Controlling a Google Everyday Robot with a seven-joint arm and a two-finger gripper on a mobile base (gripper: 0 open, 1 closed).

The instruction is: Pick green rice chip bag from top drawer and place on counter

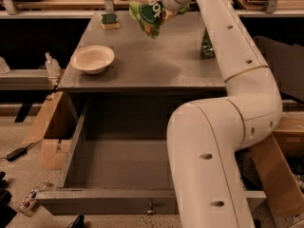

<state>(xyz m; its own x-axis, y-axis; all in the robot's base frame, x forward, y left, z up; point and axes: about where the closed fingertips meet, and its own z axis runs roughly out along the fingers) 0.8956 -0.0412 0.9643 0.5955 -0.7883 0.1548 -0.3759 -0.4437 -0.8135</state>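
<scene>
The green rice chip bag (148, 17) is crumpled and hangs from my gripper (164, 1) above the far middle of the counter (156, 65). The gripper is shut on the bag's top edge and holds it in the air, clear of the surface. My white arm (223, 127) reaches from the lower right over the counter. The top drawer (118, 170) stands pulled open below the counter, its inside bare, with a small knob (151, 208) on its front panel.
A cream bowl (92, 59) sits on the counter's left side. A green sponge (110, 20) lies at the far left corner. A green drink can (207, 43) stands at the right, partly behind my arm. Cardboard boxes (47, 132) flank the cabinet on the floor.
</scene>
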